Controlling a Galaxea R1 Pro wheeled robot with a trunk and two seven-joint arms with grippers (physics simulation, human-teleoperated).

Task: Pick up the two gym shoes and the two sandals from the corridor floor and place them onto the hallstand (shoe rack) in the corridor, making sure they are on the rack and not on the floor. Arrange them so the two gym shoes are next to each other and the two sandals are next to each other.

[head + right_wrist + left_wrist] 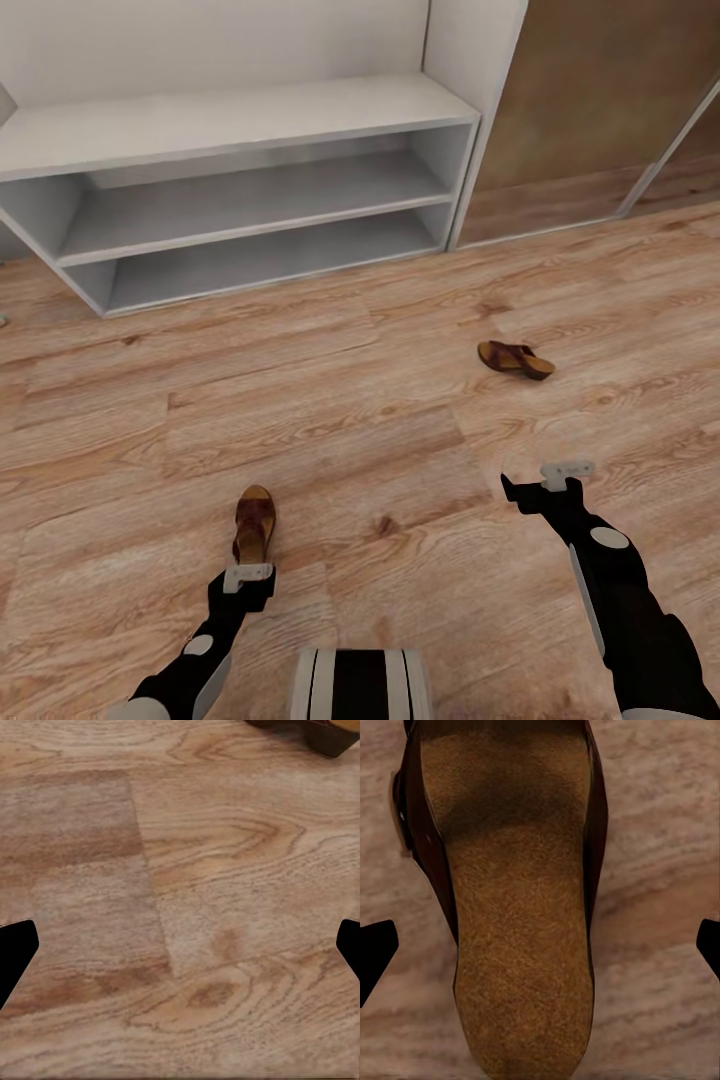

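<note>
Brown wood-grain planks of the corridor floor [380, 400] are carrying two sandals. One sandal [254, 524] is lying near the robot, just ahead of the left hand [248, 578], which is hovering over its heel end; in the left wrist view the cork footbed [521, 937] is sitting between the spread-apart fingertips [373, 952], untouched. The other sandal [515, 358] is lying well apart, farther forward and to the right. The right hand [545, 482] is hanging open over bare planks. Beyond, the light-grey hallstand [240, 190] is standing against the wall.
</note>
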